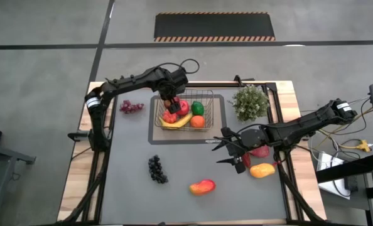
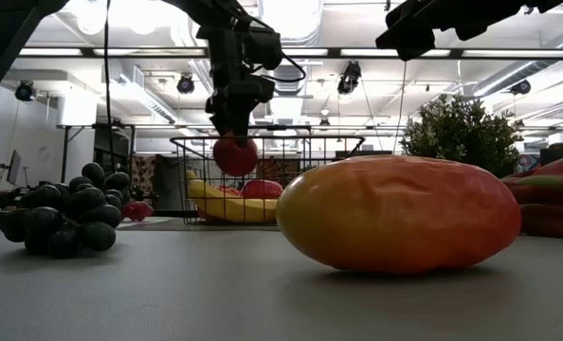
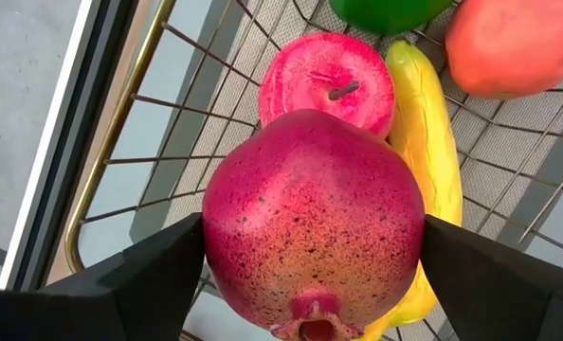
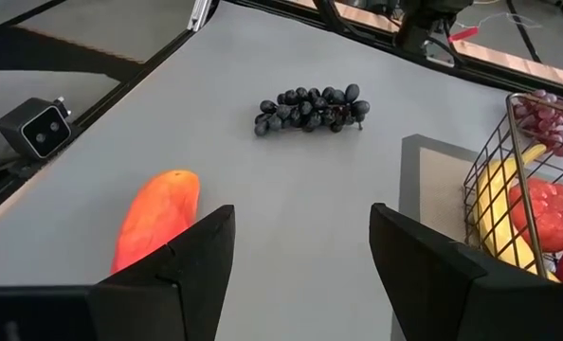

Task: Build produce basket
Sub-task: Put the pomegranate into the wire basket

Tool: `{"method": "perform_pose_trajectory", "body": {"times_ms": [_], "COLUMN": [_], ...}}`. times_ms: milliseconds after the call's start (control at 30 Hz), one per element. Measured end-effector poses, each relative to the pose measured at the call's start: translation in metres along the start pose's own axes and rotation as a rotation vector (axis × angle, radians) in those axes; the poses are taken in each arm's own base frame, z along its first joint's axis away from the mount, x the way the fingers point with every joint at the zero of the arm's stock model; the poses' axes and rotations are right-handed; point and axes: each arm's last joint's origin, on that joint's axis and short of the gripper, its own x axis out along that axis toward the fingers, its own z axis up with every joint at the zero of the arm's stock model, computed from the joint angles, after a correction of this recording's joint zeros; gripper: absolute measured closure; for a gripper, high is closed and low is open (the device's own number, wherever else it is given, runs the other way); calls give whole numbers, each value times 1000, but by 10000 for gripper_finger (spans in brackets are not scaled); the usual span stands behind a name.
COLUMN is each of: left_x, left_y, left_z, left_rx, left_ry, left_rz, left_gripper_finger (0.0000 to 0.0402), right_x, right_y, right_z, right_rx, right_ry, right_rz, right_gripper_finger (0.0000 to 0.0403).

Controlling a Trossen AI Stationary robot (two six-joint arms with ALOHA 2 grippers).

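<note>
The dark wire basket (image 1: 189, 116) stands on a grey tray and holds a banana (image 3: 431, 142), a red apple (image 3: 329, 80), a green pepper (image 1: 198, 108) and an orange (image 1: 198, 122). My left gripper (image 1: 169, 103) hangs over the basket's left part, shut on a red pomegranate (image 3: 312, 218). My right gripper (image 1: 232, 154) is open and empty, right of the basket, above the mat. In its wrist view an orange-red mango (image 4: 154, 223) and dark grapes (image 4: 310, 107) lie ahead on the mat. A second mango (image 1: 262, 169) and a pink-red fruit (image 1: 260, 150) lie under the right arm. My left gripper pinches the pomegranate between its two fingers (image 3: 158, 265), one on each opposite side (image 3: 227, 237) of the fruit's widest part. The fingers come from above, pointing down. The fruit is lifted clear, at about the height of the basket's rim (image 2: 263, 140), its crown end (image 3: 310, 327) toward the wrist.
A bushy green plant (image 1: 250, 102) stands right of the tray's far corner. Small reddish-purple grapes (image 1: 131, 107) lie left of the basket. Open mat stretches between the dark grapes (image 1: 157, 169) and the near mango (image 1: 202, 186).
</note>
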Motion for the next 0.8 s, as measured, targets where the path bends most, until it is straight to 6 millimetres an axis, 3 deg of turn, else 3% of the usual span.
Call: {"method": "perform_pose_trajectory", "body": {"times_ms": [800], "left_x": [1], "left_y": [-5], "left_z": [0], "left_rx": [62], "left_ry": [5], "left_rz": [-11], "left_gripper_finger": [52], "right_x": [1], "right_y": [0], "right_z": [-3], "right_rx": [-33], "right_ry": [8], "right_rz": [1], "right_gripper_finger": [175]}}
